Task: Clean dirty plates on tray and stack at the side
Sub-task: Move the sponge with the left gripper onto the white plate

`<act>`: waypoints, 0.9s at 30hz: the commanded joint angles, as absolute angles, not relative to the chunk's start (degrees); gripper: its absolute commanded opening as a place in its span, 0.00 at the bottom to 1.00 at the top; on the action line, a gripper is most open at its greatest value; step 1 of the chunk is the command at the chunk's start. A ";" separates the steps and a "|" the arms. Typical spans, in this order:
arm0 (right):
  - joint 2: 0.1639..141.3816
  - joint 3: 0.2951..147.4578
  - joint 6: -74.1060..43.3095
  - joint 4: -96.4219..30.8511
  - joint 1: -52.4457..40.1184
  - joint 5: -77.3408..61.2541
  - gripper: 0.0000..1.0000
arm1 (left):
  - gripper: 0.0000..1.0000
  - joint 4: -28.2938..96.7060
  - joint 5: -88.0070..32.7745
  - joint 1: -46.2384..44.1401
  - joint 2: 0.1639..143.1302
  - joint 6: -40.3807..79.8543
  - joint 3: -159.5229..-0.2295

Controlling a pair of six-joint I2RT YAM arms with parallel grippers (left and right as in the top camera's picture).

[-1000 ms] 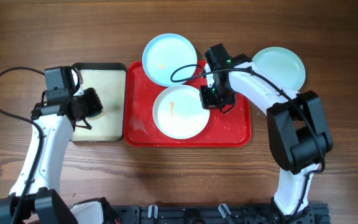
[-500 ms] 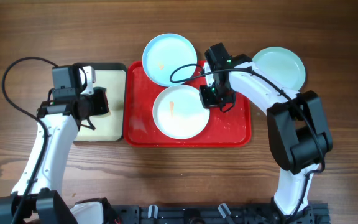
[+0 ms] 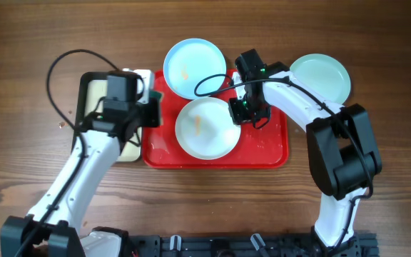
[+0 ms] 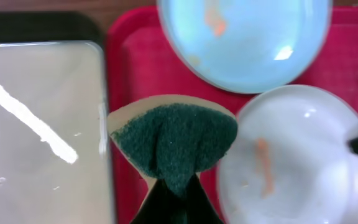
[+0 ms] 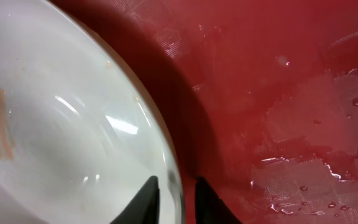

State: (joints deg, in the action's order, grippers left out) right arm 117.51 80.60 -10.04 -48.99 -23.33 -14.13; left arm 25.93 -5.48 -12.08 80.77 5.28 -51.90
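— Red tray [image 3: 270,148]: report edges and free room.
— Long edges run left to right on the wood table [image 3: 405,200]; white plate [image 3: 207,135] sits mid-tray; bare wet floor lies to its right; a narrower bare strip lies to its left.
— Other plates?
— Smeared blue plate [image 3: 191,64] overhangs the tray's far edge, its rim just beside the white plate's rim; aqua plate [image 3: 320,77] rests on the table right of the tray, apart from it.
— Grippers?
— Left gripper [image 4: 178,191] is clamped on a green-faced sponge [image 4: 173,140] above the tray's left edge, beside the cream-lined black tray [image 4: 36,162]; right gripper [image 5: 176,193] stands slightly parted, one finger either side of the white plate's right rim.
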 commanded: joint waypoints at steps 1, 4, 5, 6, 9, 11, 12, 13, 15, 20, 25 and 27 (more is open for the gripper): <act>118.28 80.18 -8.99 -48.84 -23.40 -14.63 0.22 | 0.04 24.82 -6.39 -17.32 79.75 14.24 -51.75; 118.28 80.18 -9.02 -48.88 -23.40 -14.66 0.22 | 0.04 24.77 -6.37 -20.56 81.21 17.08 -51.75; 118.30 80.18 -9.04 -48.90 -23.40 -14.63 0.20 | 0.04 24.69 -6.37 -21.15 81.95 17.23 -51.75; 118.30 80.18 -9.04 -48.93 -23.40 -14.63 0.18 | 0.04 24.56 -6.39 -21.69 82.76 17.23 -51.75; 118.28 80.18 -9.06 -48.93 -23.40 -14.63 0.09 | 0.04 23.62 -6.42 -23.05 85.60 17.32 -51.75; 118.28 80.18 -9.06 -48.90 -23.40 -14.63 0.07 | 0.04 22.44 -6.42 -23.86 87.74 17.56 -51.75; 118.28 80.18 -9.08 -48.90 -23.40 -14.63 0.07 | 0.04 21.82 -6.39 -24.21 88.90 18.11 -51.75; 118.30 80.18 -9.08 -48.88 -23.40 -14.63 0.06 | 0.04 21.15 -6.39 -24.43 90.02 18.55 -51.75; 118.28 80.18 -9.06 -48.90 -23.40 -14.63 0.06 | 0.04 19.94 -6.39 -24.64 91.96 18.96 -51.75; 118.30 80.18 -9.06 -48.97 -23.40 -14.66 0.05 | 0.04 18.74 -6.35 -24.64 94.74 20.25 -51.75; 118.30 80.18 -9.06 -49.12 -23.40 -14.66 0.04 | 0.04 18.59 -6.33 -24.64 96.01 20.23 -51.75; 118.30 80.18 -9.06 -49.10 -23.40 -14.66 0.04 | 0.04 18.55 -5.89 -24.64 96.14 20.29 -51.75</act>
State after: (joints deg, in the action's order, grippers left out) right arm 117.51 80.60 -9.52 -49.01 -23.33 -14.13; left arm 19.00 -5.91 -24.38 95.37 19.40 -51.90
